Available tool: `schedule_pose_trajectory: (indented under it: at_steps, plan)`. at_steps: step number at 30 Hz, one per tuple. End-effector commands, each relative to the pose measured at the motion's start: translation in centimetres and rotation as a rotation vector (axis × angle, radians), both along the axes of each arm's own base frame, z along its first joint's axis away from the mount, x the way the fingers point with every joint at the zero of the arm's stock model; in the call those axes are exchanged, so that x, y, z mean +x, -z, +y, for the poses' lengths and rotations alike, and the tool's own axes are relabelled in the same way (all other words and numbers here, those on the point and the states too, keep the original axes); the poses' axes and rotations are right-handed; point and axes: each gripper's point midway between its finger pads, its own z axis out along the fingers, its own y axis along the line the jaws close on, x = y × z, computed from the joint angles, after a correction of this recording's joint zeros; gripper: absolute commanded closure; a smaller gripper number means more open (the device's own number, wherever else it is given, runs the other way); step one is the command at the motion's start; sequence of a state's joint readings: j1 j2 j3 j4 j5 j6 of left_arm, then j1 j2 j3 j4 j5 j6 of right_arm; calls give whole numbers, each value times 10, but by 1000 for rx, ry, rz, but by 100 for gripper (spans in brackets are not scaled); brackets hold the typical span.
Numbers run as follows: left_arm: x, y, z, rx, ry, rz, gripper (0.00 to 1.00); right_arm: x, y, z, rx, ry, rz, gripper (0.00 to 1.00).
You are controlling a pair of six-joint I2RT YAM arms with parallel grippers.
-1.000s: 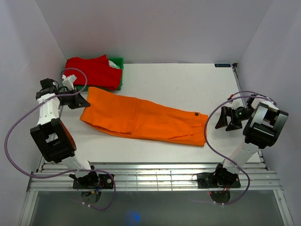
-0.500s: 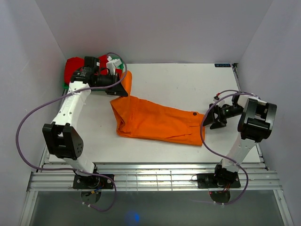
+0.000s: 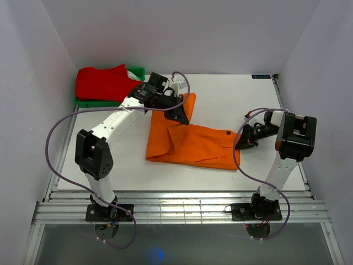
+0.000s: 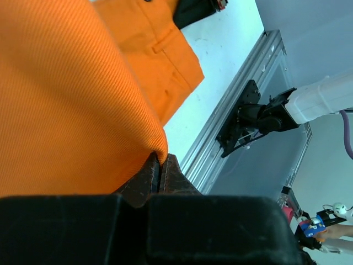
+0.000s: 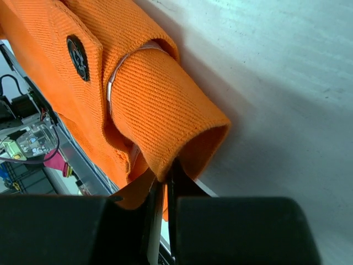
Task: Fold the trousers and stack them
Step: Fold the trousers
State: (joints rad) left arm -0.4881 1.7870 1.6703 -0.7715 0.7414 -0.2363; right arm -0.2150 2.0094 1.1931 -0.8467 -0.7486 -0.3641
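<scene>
**Orange twill trousers (image 3: 193, 144) half-doubled on the white table (image 3: 231, 96)**

The left gripper (image 3: 181, 114) is clamped on the leg end, holding it raised above the garment's middle. The right gripper (image 3: 246, 138) pinches the waistband corner at table level. A red folded cloth (image 3: 105, 83) lies far-left.

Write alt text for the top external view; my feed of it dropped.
Orange trousers lie partly folded on the white table, the left gripper holding one end lifted over them while the right gripper pinches the waistband end. A red garment sits on a green tray at the far-left corner.
</scene>
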Motion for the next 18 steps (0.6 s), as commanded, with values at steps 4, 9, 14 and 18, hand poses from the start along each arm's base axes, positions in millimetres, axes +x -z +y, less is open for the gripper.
schedule_pose_trajectory:
  at_steps: [4,9,14,18]
  plan:
    - [-15,-20,-74,-86,-23,-24,100,2,-6,9,65,14,-41,92]
    - [-23,4,-124,-121,-16,98,100,0,-9,15,109,23,-51,92]
    - [-30,26,-164,-144,-20,189,100,-2,-6,17,120,34,-46,92]
    - [-37,47,-188,-133,-34,248,100,-6,-4,18,123,33,-41,92]
